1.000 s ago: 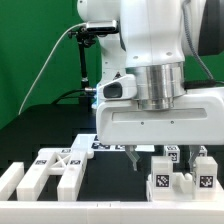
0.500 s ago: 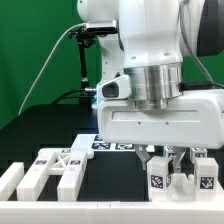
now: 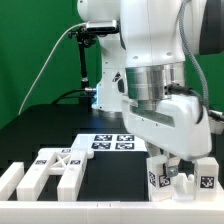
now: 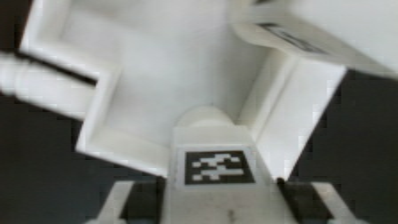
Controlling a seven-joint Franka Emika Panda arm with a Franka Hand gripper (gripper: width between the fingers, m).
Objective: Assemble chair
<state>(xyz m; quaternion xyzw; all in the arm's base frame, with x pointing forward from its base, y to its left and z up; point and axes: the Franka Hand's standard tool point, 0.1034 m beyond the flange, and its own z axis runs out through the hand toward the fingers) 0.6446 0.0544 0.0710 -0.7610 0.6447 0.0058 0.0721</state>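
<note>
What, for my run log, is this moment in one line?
gripper: straddling tagged white blocky plastic chair piece | closure: unclear | other white chair pieces: exterior view's left

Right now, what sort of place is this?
Probably a robotics lab test bench: a green backdrop, a black table with a fixed marker board, and white chair pieces carrying square tags under a big robot arm.
</note>
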